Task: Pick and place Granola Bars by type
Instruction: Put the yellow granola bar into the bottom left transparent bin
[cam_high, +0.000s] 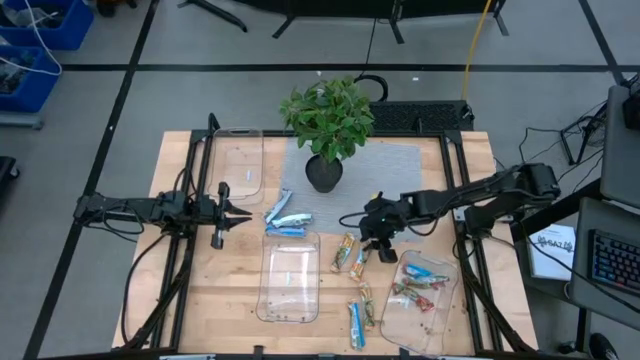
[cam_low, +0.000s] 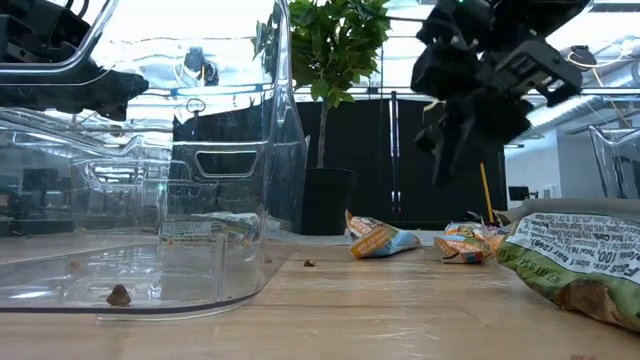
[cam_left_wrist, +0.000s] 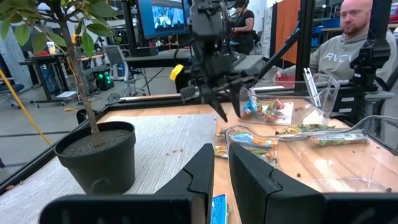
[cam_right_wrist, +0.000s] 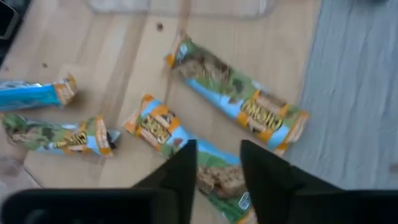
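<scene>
Wooden tabletop fills the centre of the high view, with the right gripper low over two green bars at middle right, its fingers spread and empty. The left gripper waits at middle left, its fingers a little apart, near the blue bars. Because the green bars lie close together, the fingers could straddle both or nudge one aside.

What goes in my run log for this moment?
right gripper: open, above green-wrapped bars | left gripper: open, waiting by blue bars
</scene>
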